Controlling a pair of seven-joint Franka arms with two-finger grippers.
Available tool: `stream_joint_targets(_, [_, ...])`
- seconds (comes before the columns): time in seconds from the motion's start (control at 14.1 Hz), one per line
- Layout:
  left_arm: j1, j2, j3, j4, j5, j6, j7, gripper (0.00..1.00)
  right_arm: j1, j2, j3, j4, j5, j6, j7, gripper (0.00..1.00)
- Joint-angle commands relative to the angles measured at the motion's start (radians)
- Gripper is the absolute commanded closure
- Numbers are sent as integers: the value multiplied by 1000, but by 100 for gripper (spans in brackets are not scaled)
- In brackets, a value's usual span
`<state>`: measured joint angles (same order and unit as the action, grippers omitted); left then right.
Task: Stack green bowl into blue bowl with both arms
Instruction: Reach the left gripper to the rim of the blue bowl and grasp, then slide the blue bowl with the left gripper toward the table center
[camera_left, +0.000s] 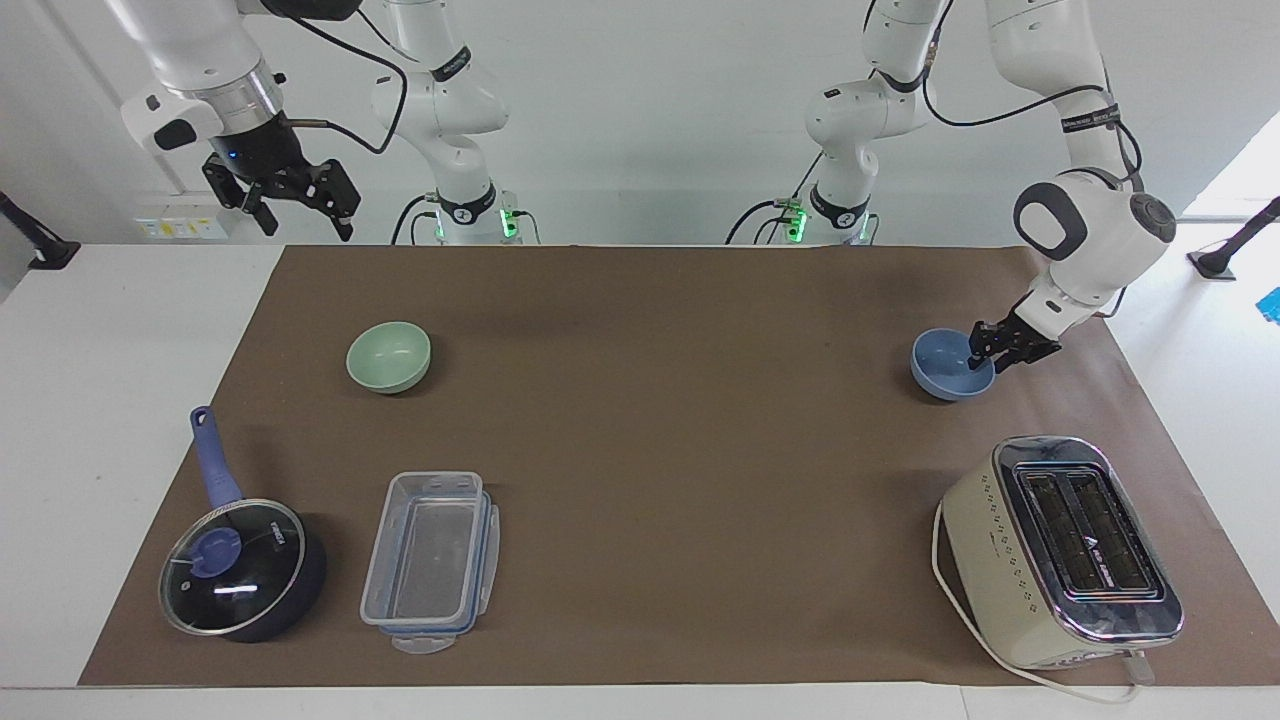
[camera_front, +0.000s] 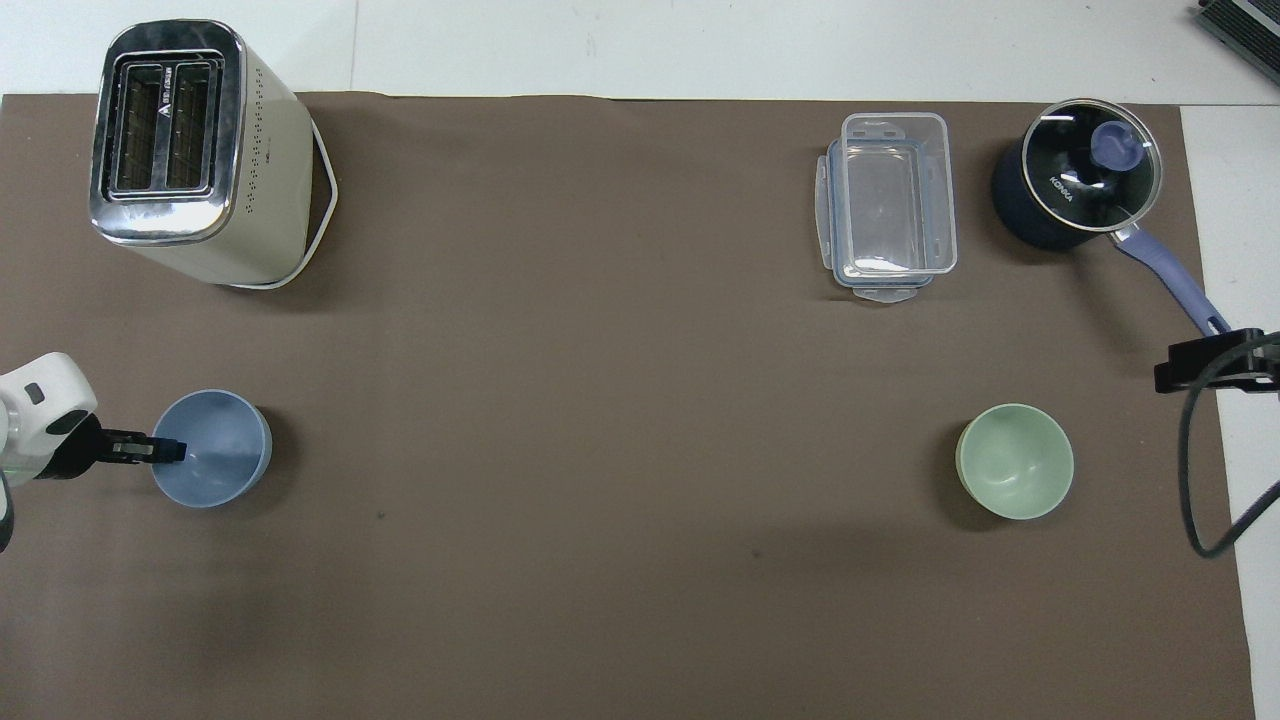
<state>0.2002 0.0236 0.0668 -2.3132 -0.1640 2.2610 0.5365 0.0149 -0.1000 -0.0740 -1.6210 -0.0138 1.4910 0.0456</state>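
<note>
A plain pale mint-green plastic bowl (camera_left: 389, 356) sits at the middle left of the facing view and a plain pale periwinkle-blue bowl (camera_left: 951, 364) at its middle right, both on a flat brown table mat (camera_left: 660, 400) over a white table (camera_left: 120, 400). At the lower left are a dark navy saucepan (camera_left: 244, 568), with a glass lid and lighter blue knob and handle, and a clear plastic lidded box (camera_left: 432, 560) with blue-tinted edges. At the lower right, a cream toaster (camera_left: 1050, 555) has a chrome top, a dotted pattern on its side and a white cord.

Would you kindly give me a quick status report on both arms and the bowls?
Left gripper on blue bowl rim. Right gripper open, waiting up high. Green bowl untouched. Nothing between bowls.
</note>
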Motion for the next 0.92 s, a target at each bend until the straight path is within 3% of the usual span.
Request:
stream_joint_targets(0.0, [1,-17,-1,-20,-25,-7,26,100,-9,-23,0,-22,-1,0,-30,0])
stream_joint_targets(0.21, [-1,-30,-1,24,-23,-96,26,100,-9,-23,0,-23,-2,2,-30,0])
stream_joint_targets(0.42, [-22,-88,-19,61,-23,-182,13,100,-9,-23,-1,-23,-1,2,-30,0])
stream_joint_targets(0.64, [-118,-168,-21,61,-23,-205,-57,100,-9,-23,0,-23,-2,2,-30,0])
stream_joint_targets(0.85, [-292,-171,-22,61,-16,-196,-260,100,-10,-23,-1,-23,-1,3,-30,0])
